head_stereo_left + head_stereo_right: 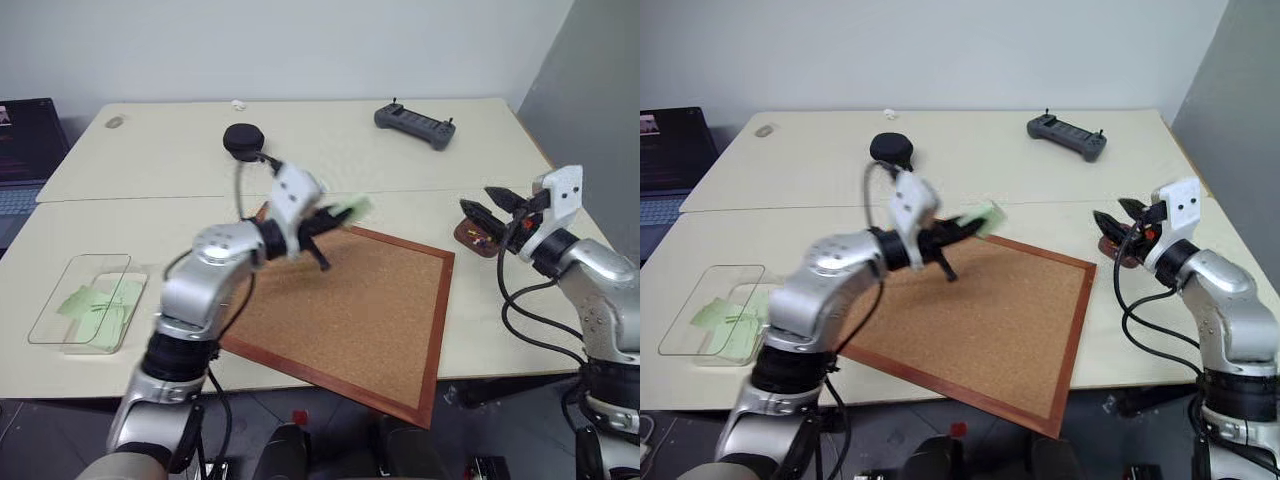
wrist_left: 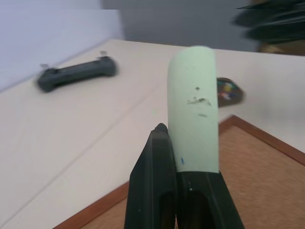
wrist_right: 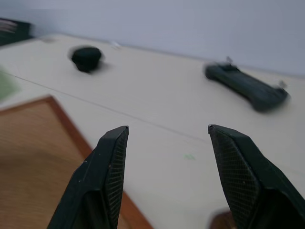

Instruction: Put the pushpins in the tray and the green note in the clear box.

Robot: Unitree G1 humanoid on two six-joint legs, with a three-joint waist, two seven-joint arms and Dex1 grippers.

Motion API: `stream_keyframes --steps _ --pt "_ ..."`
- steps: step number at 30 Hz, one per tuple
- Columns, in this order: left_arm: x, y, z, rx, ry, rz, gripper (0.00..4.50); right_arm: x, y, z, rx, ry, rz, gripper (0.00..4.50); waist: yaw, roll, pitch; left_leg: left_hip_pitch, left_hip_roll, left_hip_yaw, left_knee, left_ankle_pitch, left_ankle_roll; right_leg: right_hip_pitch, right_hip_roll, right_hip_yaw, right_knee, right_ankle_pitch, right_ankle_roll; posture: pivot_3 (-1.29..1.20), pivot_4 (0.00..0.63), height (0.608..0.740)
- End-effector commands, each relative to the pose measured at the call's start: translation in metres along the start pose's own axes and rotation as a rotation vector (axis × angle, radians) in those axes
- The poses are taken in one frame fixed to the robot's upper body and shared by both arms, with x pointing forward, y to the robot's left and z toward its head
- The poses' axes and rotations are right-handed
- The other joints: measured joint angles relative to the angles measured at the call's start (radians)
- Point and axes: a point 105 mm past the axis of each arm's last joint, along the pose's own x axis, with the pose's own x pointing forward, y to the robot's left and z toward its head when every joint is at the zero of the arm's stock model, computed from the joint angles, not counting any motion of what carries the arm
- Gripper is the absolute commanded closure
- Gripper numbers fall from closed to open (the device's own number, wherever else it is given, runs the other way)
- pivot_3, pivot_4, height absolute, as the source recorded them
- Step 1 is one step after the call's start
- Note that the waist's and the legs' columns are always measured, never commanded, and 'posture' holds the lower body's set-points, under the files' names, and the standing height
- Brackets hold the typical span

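Where pincer hides, green note creased

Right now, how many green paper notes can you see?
2 at least. One green note is pinched in the left pincer above the cork board; green paper lies in the clear box, perhaps several overlapping.

The left gripper and its green note are smeared by motion in the head views, so the note's edges cannot be read. The pushpins in the tray are too small to count, and the right gripper covers part of that tray. At the far left, a laptop is cut off by the picture's edge.
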Motion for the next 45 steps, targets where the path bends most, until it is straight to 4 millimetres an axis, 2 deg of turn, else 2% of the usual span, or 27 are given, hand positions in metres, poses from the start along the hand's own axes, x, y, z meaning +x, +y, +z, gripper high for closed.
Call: stream_keyframes --steps 1,3,5,9,15,19,22,26,30,36,42,45 --pt "-0.035 0.034 0.02 -0.003 -0.02 0.224 4.5 0.002 0.057 0.034 0.016 -0.097 0.253 1.68 0.001 0.0 0.0 0.0 0.0 -0.001 0.0 0.0 0.0 0.001 0.0 -0.001 0.0 0.0 0.0 0.0 0.15 0.74" --pt "-0.054 0.053 0.015 -0.011 0.012 0.367 4.5 0.003 0.081 0.038 0.014 -0.099 0.375 1.68 0.0 0.0 0.0 0.0 0.0 -0.001 0.0 0.0 0.0 0.001 0.0 -0.001 0.0 0.0 0.0 0.0 0.15 0.74" --pt "-0.075 0.069 0.002 0.002 0.067 0.514 4.5 0.005 0.096 0.041 0.002 -0.107 0.466 1.68 0.002 0.0 0.0 0.0 0.0 -0.001 0.0 0.0 0.0 0.0 0.0 -0.001 0.0 0.0 0.0 0.0 0.15 0.74" --pt "-0.129 0.095 -0.027 0.023 0.161 0.856 4.5 0.008 0.113 0.044 -0.024 -0.132 0.586 1.68 0.007 -0.001 0.001 0.0 0.0 -0.001 0.0 0.0 0.0 0.0 -0.001 -0.001 -0.001 0.0 0.0 0.0 0.15 0.74" --pt "-0.18 0.097 -0.057 0.029 0.254 1.1 4.5 0.014 0.121 0.038 -0.013 -0.14 0.672 1.68 0.02 -0.003 0.001 -0.001 0.001 -0.002 0.0 0.0 0.0 0.0 -0.002 -0.001 -0.001 0.0 0.0 0.0 0.15 0.74" --pt "-0.235 0.111 -0.068 0.006 0.287 1.366 4.5 0.016 0.128 0.022 -0.034 -0.113 0.722 1.68 0.022 -0.005 0.0 -0.001 0.001 -0.002 0.001 0.0 0.0 0.0 -0.003 -0.002 -0.001 0.0 0.0 0.0 0.15 0.74" --pt "-0.252 0.114 -0.078 -0.058 0.286 1.454 4.5 0.018 0.129 0.019 -0.044 -0.111 0.734 1.68 0.019 -0.005 0.0 0.0 0.001 -0.002 0.0 0.0 0.0 0.0 -0.006 -0.002 -0.001 0.0 0.0 0.0 0.15 0.74" --pt "-0.255 0.115 -0.087 -0.106 0.28 1.47 4.5 0.02 0.126 0.02 -0.044 -0.113 0.724 1.68 0.02 -0.006 0.0 -0.001 0.001 -0.002 0.0 0.0 0.0 0.0 -0.006 -0.003 -0.001 0.0 0.0 0.0 0.15 0.74" --pt "-0.244 0.113 -0.092 -0.134 0.268 1.427 3.76 0.02 0.123 0.02 -0.055 -0.104 0.698 1.61 0.019 -0.006 0.0 -0.001 0.0 -0.002 0.0 0.0 0.0 0.0 -0.006 -0.003 -0.001 0.0 0.0 0.0 0.15 0.74" --pt "-0.243 0.111 -0.094 -0.142 0.271 1.427 2.39 0.016 0.123 0.02 -0.061 -0.094 0.68 1.61 0.018 -0.007 0.0 0.0 0.0 -0.002 0.0 0.0 0.0 0.0 -0.006 -0.003 -0.001 0.0 0.0 0.0 0.15 0.74" --pt "-0.234 0.113 -0.086 -0.093 0.259 1.375 1.13 0.014 0.117 0.016 -0.042 -0.078 0.612 1.61 0.018 -0.007 -0.001 -0.001 0.0 -0.002 0.0 0.0 0.0 0.0 -0.006 -0.003 -0.001 0.0 0.0 0.0 0.15 0.74" --pt "-0.186 0.095 -0.07 -0.079 0.176 1.12 0.65 0.014 0.104 0.007 0.004 -0.046 0.428 1.61 0.02 -0.007 -0.001 -0.001 0.0 -0.002 0.0 0.0 0.0 0.0 -0.006 -0.003 -0.001 0.0 0.0 0.0 0.15 0.74"
